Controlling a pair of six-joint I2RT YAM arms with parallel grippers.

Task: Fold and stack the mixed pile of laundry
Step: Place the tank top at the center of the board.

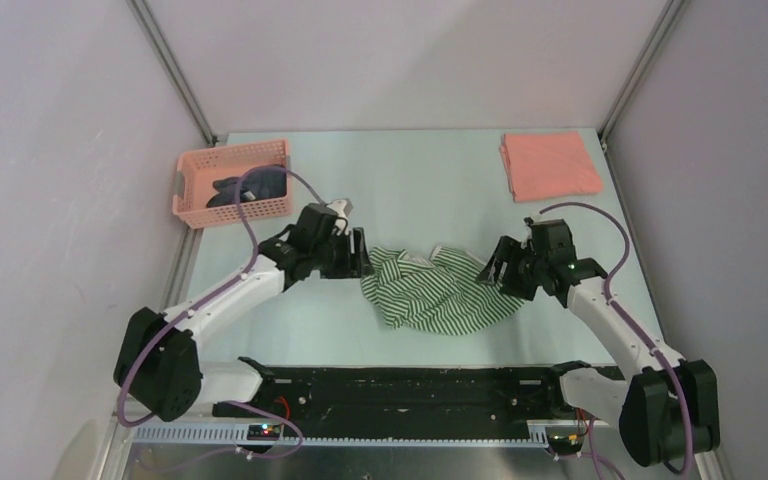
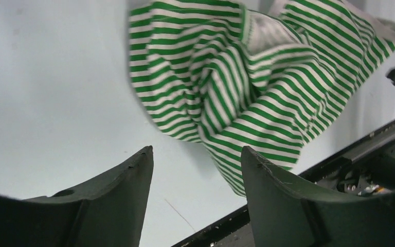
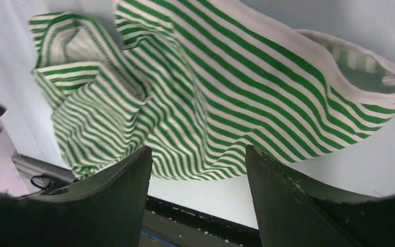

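Figure: both grippers open, one on each side of the crumpled striped shirt.
Top external view: the left gripper [image 1: 360,262] and the right gripper [image 1: 487,268] have their fingers apart and empty. The green-and-white striped shirt [image 1: 435,292] lies bunched on the table [image 1: 410,180] between them, just beside each set of fingertips. The salmon-pink shirt [image 1: 550,165] lies folded flat well beyond the right gripper. The dark navy-grey garment [image 1: 250,187] sits in the pink basket [image 1: 188,190], near and beyond the left gripper on its outer side. Left wrist view: the left gripper [image 2: 196,154] is spread with nothing between its fingers, and the striped shirt [image 2: 226,77] lies ahead of the tips, its near edge passing behind the right-hand finger. Right wrist view: the right gripper [image 3: 198,152] is likewise spread and unloaded. The striped shirt [image 3: 211,92] lies crumpled just ahead of it, with a white-banded opening to the right.
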